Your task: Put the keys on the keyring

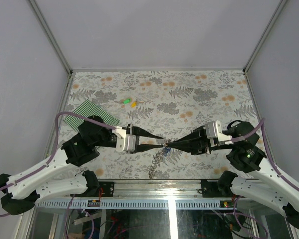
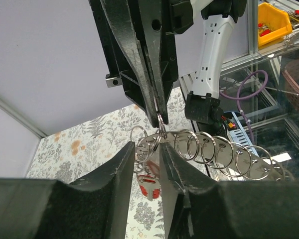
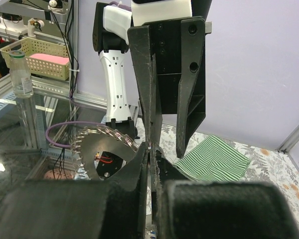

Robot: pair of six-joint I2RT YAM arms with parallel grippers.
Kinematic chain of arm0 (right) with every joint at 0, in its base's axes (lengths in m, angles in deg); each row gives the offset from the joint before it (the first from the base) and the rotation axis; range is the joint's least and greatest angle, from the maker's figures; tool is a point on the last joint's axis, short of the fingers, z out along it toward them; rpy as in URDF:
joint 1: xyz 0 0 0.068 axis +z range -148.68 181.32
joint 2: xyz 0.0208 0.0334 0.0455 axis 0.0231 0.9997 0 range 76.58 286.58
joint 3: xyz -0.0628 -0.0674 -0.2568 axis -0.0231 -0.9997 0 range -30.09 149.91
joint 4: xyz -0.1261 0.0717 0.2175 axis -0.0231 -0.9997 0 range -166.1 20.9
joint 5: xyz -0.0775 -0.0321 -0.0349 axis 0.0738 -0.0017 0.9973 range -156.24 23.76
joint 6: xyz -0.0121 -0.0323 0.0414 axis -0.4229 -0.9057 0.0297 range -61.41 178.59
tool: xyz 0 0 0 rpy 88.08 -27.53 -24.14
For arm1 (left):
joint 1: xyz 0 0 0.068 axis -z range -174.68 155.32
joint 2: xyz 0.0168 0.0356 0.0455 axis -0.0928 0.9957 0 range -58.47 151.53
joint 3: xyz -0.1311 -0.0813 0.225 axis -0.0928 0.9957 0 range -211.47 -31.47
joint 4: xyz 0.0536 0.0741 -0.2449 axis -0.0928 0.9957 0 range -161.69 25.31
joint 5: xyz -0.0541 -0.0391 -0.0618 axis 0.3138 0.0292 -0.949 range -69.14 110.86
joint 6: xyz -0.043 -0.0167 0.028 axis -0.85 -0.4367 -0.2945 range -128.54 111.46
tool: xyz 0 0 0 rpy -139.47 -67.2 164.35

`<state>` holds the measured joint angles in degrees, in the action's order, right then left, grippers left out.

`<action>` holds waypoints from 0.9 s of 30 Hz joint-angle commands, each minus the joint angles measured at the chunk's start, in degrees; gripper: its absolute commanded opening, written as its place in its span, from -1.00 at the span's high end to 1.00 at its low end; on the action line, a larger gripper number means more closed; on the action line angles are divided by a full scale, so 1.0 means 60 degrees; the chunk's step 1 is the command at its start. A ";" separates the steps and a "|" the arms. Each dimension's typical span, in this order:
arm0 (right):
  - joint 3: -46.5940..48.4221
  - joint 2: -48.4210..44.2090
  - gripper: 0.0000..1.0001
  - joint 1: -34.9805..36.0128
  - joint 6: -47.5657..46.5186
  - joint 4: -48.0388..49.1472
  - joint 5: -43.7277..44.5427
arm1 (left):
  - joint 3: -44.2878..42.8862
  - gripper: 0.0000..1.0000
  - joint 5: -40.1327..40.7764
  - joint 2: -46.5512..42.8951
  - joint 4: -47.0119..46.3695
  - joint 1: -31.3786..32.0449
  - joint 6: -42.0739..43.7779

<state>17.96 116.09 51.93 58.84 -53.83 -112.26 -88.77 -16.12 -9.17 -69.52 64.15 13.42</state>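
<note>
Two grippers meet mid-table — we see the right gripper (image 1: 168,145) clenched on the keyring (image 1: 157,160), the left gripper (image 1: 162,141) parted beside it. A red key (image 2: 150,186) hangs there; a green key (image 1: 125,101) and a yellow key (image 1: 133,104) lie at eleven o'clock.

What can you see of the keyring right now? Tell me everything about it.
The keyring is a big, flat metal hoop with many thin, shiny grey rings threaded along its rim. It is held up at one side: the right gripper, shut, pinches a ring there, and the left gripper has its fingers parted either side of that bunch of rings. A red key hangs under that side. In the top view the rest reaches toward the near edge of the table, between the two arms.
</note>
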 commanded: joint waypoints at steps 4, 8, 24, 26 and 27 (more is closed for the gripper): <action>0.0520 -0.0052 1.00 0.0002 0.0106 0.0766 -0.0037 | -0.0403 0.51 -0.0522 0.0084 -0.0177 0.0000 0.0248; 0.0502 -0.0027 1.00 -0.0003 0.0039 0.0724 -0.0011 | -0.0460 0.73 -0.0513 0.0114 -0.0084 0.0003 0.0241; 0.0596 -0.0207 1.00 0.0000 -0.1124 -0.0008 0.0650 | -0.0821 1.00 0.1724 0.0509 0.0167 -0.0006 -0.2279; 0.0657 -0.0233 1.00 -0.0002 -0.1345 -0.0219 0.0714 | -0.0843 1.00 0.1990 0.0557 0.0158 -0.0017 -0.2673; 0.0686 -0.0230 1.00 -0.0005 -0.1454 -0.0401 0.0743 | -0.0868 1.00 0.2160 0.0585 0.0175 -0.0012 -0.2864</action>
<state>18.53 115.70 51.89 53.66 -56.28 -108.89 -91.76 -9.43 -6.22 -67.66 64.15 2.54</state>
